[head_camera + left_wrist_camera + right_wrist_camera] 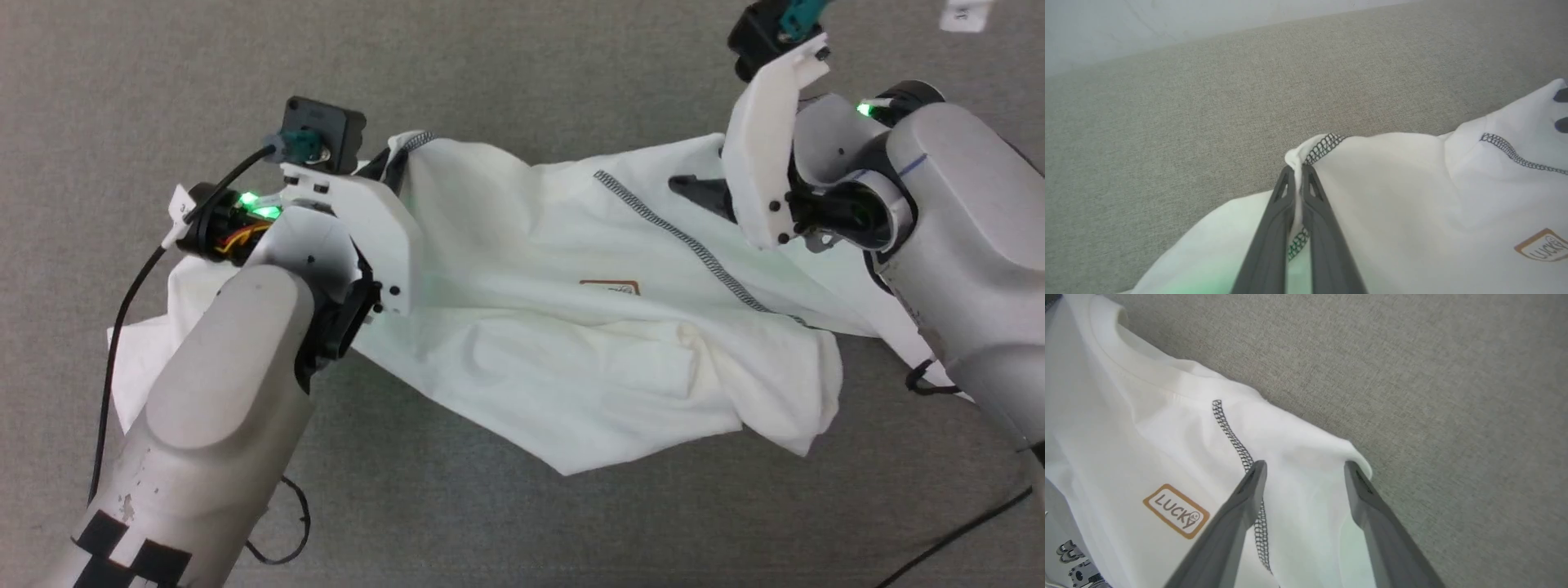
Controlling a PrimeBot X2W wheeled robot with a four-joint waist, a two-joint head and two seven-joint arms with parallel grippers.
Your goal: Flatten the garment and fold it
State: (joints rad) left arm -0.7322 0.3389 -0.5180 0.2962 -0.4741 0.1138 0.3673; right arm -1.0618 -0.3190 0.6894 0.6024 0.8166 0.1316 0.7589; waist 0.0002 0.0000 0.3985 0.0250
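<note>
The white garment (571,343) lies crumpled across the grey surface, with a grey zigzag seam (678,237) and a tan label mark (610,287) facing up. My left gripper (395,163) is at its far left corner. In the left wrist view that gripper (1298,173) is shut on a stitched fold of the garment (1412,196), lifting the edge slightly. My right gripper (698,192) is over the far right part. In the right wrist view it (1304,465) stands open, fingertips astride a raised edge of the garment (1147,449) beside the seam (1237,445).
The grey cloth-covered surface (522,73) runs all around the garment. Black cables hang by my left arm (114,327) and trail at the lower right (963,539). A pale wall (1167,20) borders the surface's far side. A small white object (967,15) sits at the top right.
</note>
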